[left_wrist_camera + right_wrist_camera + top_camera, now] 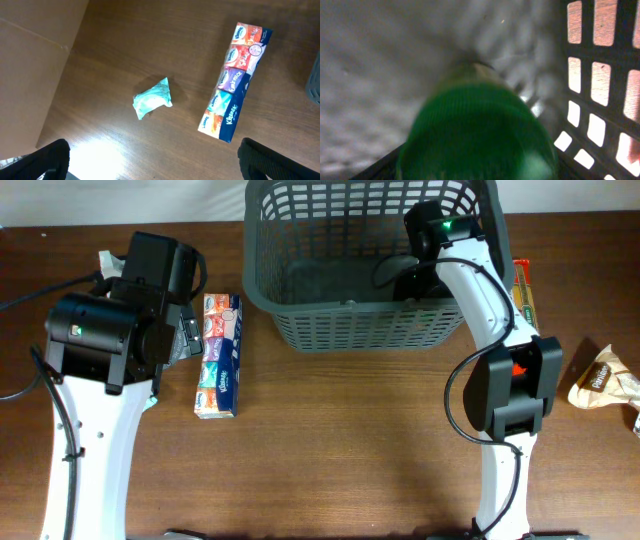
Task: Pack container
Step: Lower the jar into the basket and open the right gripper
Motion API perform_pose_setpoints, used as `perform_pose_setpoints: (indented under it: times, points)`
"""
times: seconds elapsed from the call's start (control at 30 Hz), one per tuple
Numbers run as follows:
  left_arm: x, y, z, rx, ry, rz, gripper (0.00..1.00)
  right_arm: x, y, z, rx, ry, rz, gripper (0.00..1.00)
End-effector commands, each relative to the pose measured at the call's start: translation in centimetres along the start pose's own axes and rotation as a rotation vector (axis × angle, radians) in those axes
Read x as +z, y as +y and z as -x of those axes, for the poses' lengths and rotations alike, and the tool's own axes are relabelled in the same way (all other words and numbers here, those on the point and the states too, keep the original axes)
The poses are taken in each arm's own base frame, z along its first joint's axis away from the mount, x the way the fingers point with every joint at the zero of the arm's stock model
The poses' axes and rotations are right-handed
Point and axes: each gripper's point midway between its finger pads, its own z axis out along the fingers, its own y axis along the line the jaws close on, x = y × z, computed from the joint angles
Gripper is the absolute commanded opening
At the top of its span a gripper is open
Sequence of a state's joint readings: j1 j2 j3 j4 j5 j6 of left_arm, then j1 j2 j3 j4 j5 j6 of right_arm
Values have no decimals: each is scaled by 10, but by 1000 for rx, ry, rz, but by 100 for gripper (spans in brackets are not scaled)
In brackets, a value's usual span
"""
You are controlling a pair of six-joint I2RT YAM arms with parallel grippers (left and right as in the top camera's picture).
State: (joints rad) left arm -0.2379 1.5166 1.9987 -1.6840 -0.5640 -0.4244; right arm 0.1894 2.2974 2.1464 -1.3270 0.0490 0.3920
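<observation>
The container (350,308), a large dark grey lattice basket, stands at the back middle of the table. My right gripper (410,280) reaches down inside it near its right wall (620,65). A green round-topped bottle-like thing (475,135) fills the right wrist view between the jaws, blurred, its lower end toward the basket floor. The fingers themselves are mostly hidden behind it. My left gripper (152,160) is open and empty, hovering over the table left of the basket. A crumpled teal packet (152,98) and a long pack of tissues (232,102) lie below it.
The tissue pack (218,370) lies lengthwise left of the basket. A brown snack bag (605,378) lies at the far right, and an orange-yellow box (523,290) sits right of the basket. A lighter board (30,75) lies at the table's left.
</observation>
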Motion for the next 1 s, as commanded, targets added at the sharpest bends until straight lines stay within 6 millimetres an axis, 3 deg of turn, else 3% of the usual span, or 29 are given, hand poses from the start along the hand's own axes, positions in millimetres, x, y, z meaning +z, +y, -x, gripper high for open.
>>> perform_pose_setpoints:
  times: [0.0, 0.3, 0.5, 0.7, 0.83, 0.97]
  points:
    - [-2, 3, 0, -19, -2, -2, 100, 2, -2, 0, 5, -1, -16, 77]
    - [-2, 3, -1, -19, -1, -2, 100, 0, 1, 1, 4, 0, 6, 84]
    - [-2, 3, 0, -19, -2, -2, 99, -27, 16, 11, -46, -38, 91, 89]
    - [-2, 2, 0, -22, -4, -3, 100, -84, 28, 31, -48, -155, 174, 93]
    - [-2, 2, 2, -25, -9, -6, 99, -143, 37, 43, -56, -283, 266, 95]
    - [-2, 2, 2, -25, -9, -6, 100, -203, 30, 46, -69, -430, 308, 98]
